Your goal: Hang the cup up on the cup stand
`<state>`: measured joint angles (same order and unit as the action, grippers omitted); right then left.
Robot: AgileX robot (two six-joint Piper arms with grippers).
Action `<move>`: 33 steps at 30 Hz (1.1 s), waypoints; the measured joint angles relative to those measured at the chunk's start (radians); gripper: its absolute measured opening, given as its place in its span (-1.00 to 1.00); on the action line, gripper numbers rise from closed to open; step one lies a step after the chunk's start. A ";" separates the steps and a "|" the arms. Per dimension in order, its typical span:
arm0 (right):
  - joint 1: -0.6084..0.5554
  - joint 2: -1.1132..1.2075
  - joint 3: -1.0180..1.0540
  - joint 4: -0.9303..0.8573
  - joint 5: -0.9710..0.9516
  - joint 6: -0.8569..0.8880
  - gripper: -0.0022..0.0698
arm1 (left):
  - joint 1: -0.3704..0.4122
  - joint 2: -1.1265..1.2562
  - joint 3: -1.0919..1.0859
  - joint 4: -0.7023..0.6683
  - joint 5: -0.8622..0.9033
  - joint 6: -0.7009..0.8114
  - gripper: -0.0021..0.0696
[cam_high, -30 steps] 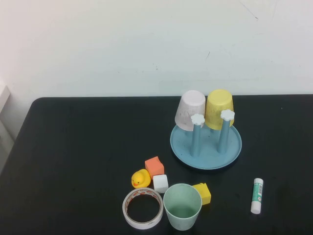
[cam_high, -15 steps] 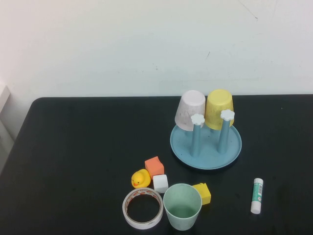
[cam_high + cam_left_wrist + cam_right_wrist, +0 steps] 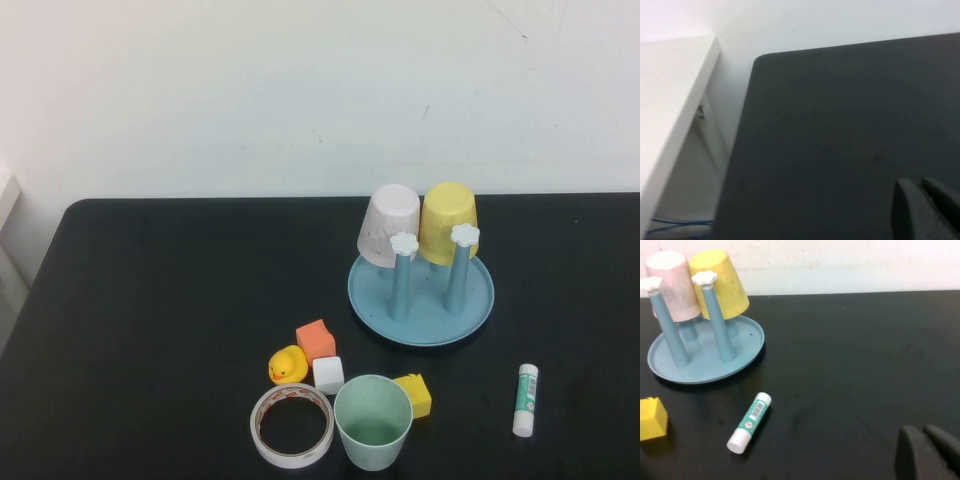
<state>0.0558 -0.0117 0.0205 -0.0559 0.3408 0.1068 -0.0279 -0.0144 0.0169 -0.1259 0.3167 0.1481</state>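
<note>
The mint-green cup (image 3: 372, 420) stands upright, mouth up, near the table's front edge in the high view. The cup stand (image 3: 421, 297) sits behind it to the right, a light-blue dish with blue posts and white flower caps; it also shows in the right wrist view as the cup stand (image 3: 705, 352). A pinkish-white cup (image 3: 389, 225) and a yellow cup (image 3: 448, 222) hang upside down on its rear posts. Neither arm shows in the high view. My left gripper (image 3: 922, 192) is shut over bare table near its left edge. My right gripper (image 3: 925, 437) is shut and holds nothing, on the table's right side.
Around the cup lie a tape roll (image 3: 291, 425), a yellow duck (image 3: 288, 365), an orange block (image 3: 316, 340), a white block (image 3: 328, 374) and a yellow block (image 3: 414, 393). A glue stick (image 3: 525, 399) lies right of them. A white shelf (image 3: 670, 100) flanks the table's left edge.
</note>
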 joint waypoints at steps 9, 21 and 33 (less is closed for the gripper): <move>0.000 0.000 0.002 0.485 0.008 0.099 -0.94 | 0.000 0.000 0.002 -0.699 -0.040 -0.035 -0.95; 0.000 0.000 0.006 0.874 -0.018 -0.021 -0.94 | 0.000 0.000 0.002 -1.106 -0.238 -0.033 -0.95; 0.000 0.000 0.006 0.874 -0.014 -0.232 -0.94 | 0.000 0.313 -0.324 -0.752 0.247 0.339 -0.95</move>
<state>0.0558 -0.0117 0.0266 0.8183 0.3270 -0.1248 -0.0279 0.2985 -0.3071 -0.8780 0.5642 0.4866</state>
